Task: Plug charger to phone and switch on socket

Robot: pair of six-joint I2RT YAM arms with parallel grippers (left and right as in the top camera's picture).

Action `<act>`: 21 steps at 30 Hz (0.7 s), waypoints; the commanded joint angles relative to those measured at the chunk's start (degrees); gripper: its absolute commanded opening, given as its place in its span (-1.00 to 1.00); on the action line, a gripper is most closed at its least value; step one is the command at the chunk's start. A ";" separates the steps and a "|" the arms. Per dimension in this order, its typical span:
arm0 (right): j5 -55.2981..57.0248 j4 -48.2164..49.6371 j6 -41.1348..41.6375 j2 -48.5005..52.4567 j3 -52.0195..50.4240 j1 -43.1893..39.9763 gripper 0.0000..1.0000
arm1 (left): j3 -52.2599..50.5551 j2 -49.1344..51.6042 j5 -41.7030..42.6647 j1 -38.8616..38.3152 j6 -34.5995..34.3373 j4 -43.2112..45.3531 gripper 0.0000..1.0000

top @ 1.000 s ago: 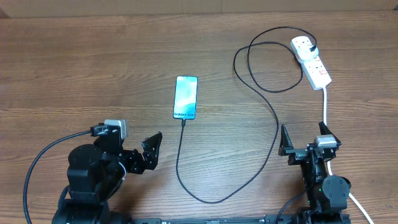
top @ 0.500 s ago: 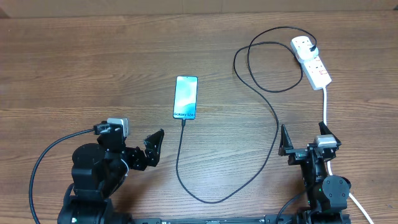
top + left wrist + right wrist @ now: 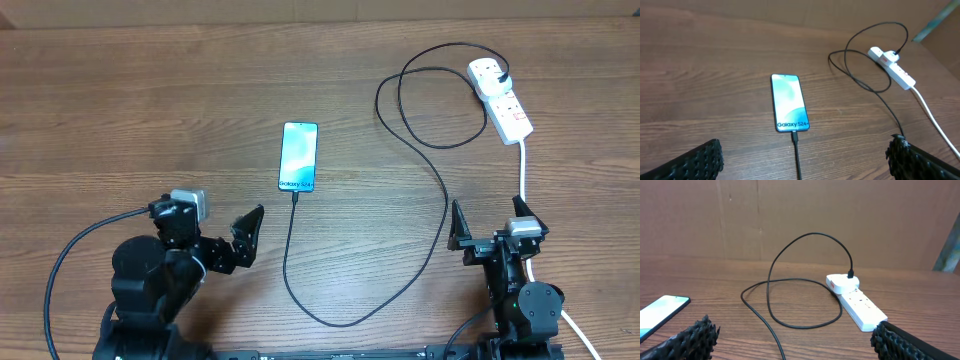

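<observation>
The phone (image 3: 299, 157) lies flat mid-table, its blue-teal screen lit. The charger's black cable (image 3: 444, 205) is plugged into the phone's near end (image 3: 794, 134), loops toward the front edge and runs back up to its white adapter (image 3: 486, 70). That adapter sits in the far outlet of the socket (image 3: 503, 100) at the back right. My left gripper (image 3: 208, 225) is open near the front left, short of the phone, pointing at it. My right gripper (image 3: 490, 222) is open at the front right, nearer than the socket (image 3: 860, 307). Neither holds anything. The switch positions are too small to read.
A thick white cord (image 3: 523, 170) runs from the socket toward the front, past my right arm. A brown cardboard wall (image 3: 790, 215) stands behind the table's back edge. The cable's low loop (image 3: 335, 322) lies between the two arms.
My left arm has shifted slightly, its gripper edging a little toward the phone. The phone, cable, socket and right arm have not moved.
</observation>
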 commanded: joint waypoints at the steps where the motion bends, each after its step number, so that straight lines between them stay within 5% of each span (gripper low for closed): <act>1: 0.02 0.33 0.33 -0.57 -0.59 -0.17 1.00 | -1.14 -2.60 0.61 0.35 1.81 1.51 1.00; 21: 0.00 0.33 0.33 -0.57 -0.59 -0.17 1.00 | -17.46 -18.45 0.44 0.35 2.58 18.99 1.00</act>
